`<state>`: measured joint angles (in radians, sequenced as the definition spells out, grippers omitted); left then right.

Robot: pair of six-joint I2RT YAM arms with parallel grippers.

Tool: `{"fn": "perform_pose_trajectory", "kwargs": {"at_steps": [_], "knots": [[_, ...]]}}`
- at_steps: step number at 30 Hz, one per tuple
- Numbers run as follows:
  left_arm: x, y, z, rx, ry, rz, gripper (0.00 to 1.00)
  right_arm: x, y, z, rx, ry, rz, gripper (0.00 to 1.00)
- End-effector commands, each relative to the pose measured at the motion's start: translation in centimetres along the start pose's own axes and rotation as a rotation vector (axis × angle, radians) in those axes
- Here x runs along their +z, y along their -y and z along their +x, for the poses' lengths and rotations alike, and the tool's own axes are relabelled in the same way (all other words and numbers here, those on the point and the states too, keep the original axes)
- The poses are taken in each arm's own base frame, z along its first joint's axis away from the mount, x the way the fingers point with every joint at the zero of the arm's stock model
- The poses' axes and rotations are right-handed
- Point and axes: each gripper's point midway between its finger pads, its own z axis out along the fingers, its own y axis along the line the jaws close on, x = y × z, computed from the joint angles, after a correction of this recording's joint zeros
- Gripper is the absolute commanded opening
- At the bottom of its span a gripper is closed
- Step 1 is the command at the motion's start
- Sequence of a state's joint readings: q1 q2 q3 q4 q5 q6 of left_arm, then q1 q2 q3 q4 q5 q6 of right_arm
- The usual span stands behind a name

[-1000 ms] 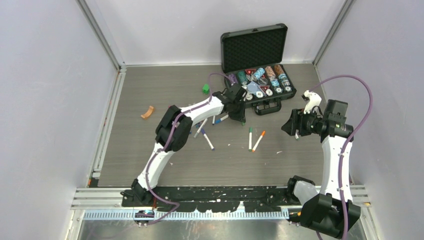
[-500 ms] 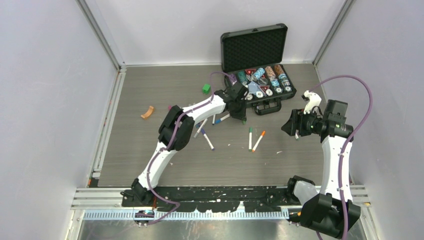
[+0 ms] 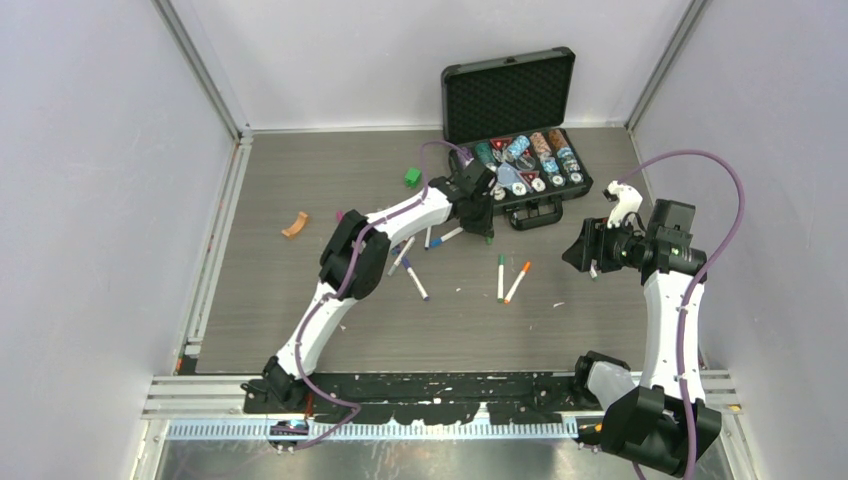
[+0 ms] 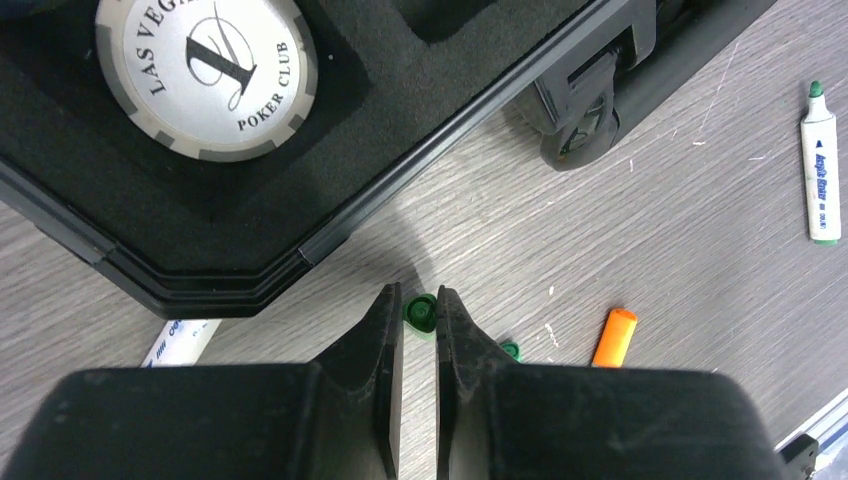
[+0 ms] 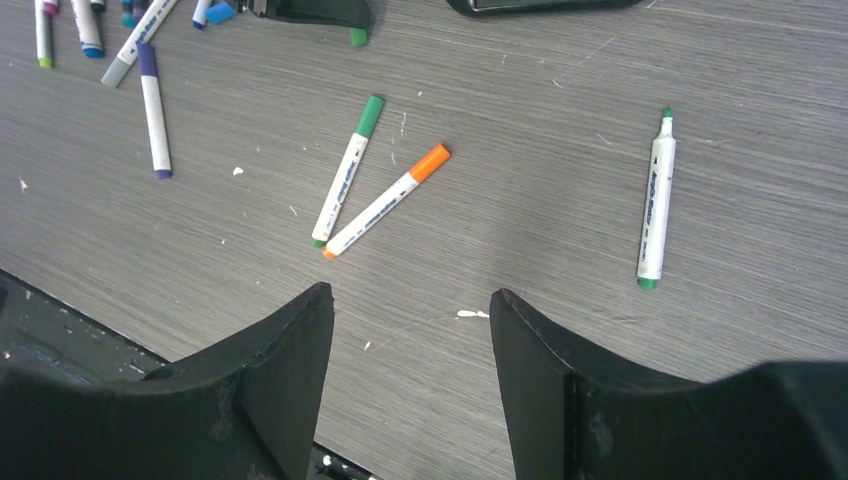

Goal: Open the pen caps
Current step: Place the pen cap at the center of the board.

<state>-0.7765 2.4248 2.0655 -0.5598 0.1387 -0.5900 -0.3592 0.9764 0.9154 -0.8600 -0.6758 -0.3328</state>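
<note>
My left gripper (image 4: 418,292) hangs low over the table just in front of the black case, shut on a green pen cap (image 4: 420,312) pinched at its fingertips. A second green cap (image 4: 510,350) and an orange cap (image 4: 613,337) are on the two capped pens. A capless green-tipped pen (image 5: 655,200) lies to the right. Two capped pens, one green (image 5: 347,170) and one orange (image 5: 385,200), lie in a V mid-table. My right gripper (image 5: 410,295) hovers open above bare table with nothing between its fingers.
The open black case (image 3: 470,100) of poker chips stands at the back, its handle toward me. More pens (image 3: 410,262) lie under the left forearm. A small green cube (image 3: 411,177) and an orange curved piece (image 3: 294,225) sit on the left.
The left gripper has shifted slightly back toward the case. The right arm has not moved.
</note>
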Motion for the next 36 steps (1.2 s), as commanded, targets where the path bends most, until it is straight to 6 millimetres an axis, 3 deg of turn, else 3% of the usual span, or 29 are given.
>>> {"fn": "perform_pose_trajectory", "kwargs": {"at_steps": [1, 10, 28, 36], "knots": [[0.0, -0.3, -0.8, 0.014, 0.01, -0.012, 0.12, 0.0, -0.1, -0.7, -0.015, 0.025, -0.015, 0.64], [-0.2, -0.6, -1.2, 0.022, 0.021, -0.035, 0.21, 0.0, -0.2, -0.7, -0.016, 0.024, -0.021, 0.64], [-1.0, 0.0, -2.2, 0.033, 0.043, -0.03, 0.24, -0.1, -0.4, -0.8, -0.017, 0.027, -0.025, 0.64], [-0.7, 0.4, -2.0, 0.012, 0.038, -0.018, 0.35, -0.1, -0.5, -0.8, -0.019, 0.029, -0.031, 0.64]]}}
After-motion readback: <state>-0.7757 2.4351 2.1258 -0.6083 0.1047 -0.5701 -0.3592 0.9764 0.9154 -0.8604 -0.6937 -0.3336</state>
